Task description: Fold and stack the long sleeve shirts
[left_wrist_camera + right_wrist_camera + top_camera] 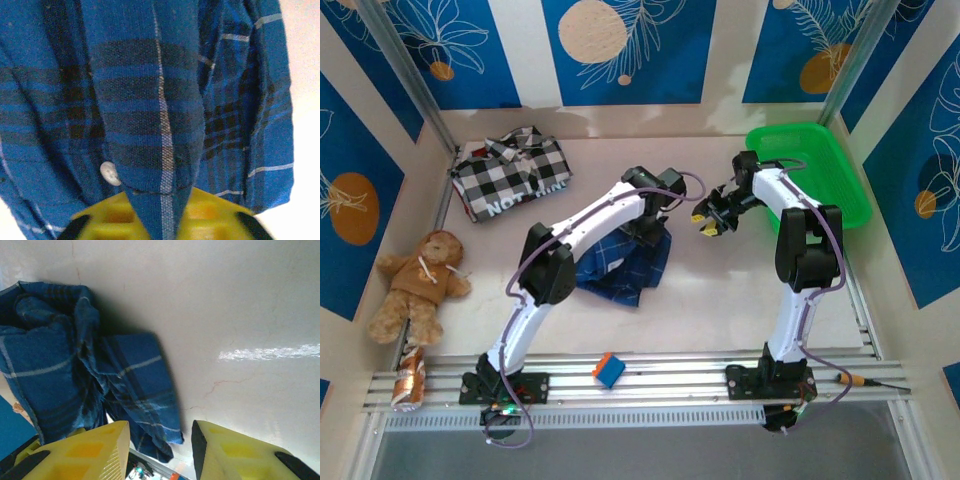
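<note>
The dark blue plaid shirt [625,268] lies crumpled mid-table, part of it lifted by my left gripper [655,232]. In the left wrist view a strip of its cloth [150,125], with a white button, runs between the yellow fingers [210,215], which are shut on it. My right gripper [712,218] hovers just right of the shirt, open and holding nothing. In the right wrist view its yellow fingers [82,452] stand apart above the table with the plaid shirt [75,375] to their left. The black-and-white checked shirt [512,172] with white lettering lies folded at the back left.
A green plastic basket [810,170] stands at the back right. A brown teddy bear [418,280] lies at the left edge, with a can [410,380] below it. A small blue and orange block [608,369] sits on the front rail.
</note>
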Controlling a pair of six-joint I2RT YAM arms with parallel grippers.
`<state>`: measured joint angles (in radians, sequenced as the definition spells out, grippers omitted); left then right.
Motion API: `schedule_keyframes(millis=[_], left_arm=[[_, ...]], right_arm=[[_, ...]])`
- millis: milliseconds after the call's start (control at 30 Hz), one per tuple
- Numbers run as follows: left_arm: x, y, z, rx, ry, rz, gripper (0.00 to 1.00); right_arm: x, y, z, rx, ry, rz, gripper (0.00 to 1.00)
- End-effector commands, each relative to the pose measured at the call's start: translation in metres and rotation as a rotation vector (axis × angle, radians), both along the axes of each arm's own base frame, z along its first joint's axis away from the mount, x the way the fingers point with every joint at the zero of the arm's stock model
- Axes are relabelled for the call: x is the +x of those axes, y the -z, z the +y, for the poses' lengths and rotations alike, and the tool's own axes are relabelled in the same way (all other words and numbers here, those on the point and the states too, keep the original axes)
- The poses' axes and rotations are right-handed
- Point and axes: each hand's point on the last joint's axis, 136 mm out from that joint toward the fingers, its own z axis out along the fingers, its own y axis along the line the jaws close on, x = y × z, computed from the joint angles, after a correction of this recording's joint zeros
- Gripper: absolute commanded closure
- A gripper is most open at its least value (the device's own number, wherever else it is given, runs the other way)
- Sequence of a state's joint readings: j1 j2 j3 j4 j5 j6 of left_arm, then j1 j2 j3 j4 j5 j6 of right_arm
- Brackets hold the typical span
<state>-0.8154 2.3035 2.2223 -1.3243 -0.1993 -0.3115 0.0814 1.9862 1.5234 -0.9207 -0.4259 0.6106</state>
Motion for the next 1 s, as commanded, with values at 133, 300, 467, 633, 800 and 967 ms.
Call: schedule_keyframes(millis=[133,300,467,633,800,967], left_arm=[[-0.041,-0.022,-0.055,-0.37,-0.014,0.129,0.49],[-0.064,-0.052,-0.048,-0.565,-0.034,0.116,0.45],[-0.044,-0.07,-0.004,-0.613,-0.2,0.058,0.44],[-0.026,-0.069,0.012,-0.654,-0.345,0.034,0.4],[-0.014,-0.025,0.066,-0.507,-0.615,0.007,0.41],[-0.006,-0.005,0.078,-0.53,-0.702,-0.018,0.46]], right_arm=[[0.003,0.002,-0.001,0.013,0.005,-0.002,0.6],[0.005,0.003,0.001,0.012,0.009,0.004,0.6],[0.002,-0.005,0.015,0.011,-0.044,-0.035,0.6],[0.002,-0.037,0.037,0.052,-0.095,-0.162,0.6],[-0.017,-0.083,0.09,0.174,-0.223,-0.266,0.61],[-0.028,-0.064,0.127,0.177,-0.3,-0.214,0.65]])
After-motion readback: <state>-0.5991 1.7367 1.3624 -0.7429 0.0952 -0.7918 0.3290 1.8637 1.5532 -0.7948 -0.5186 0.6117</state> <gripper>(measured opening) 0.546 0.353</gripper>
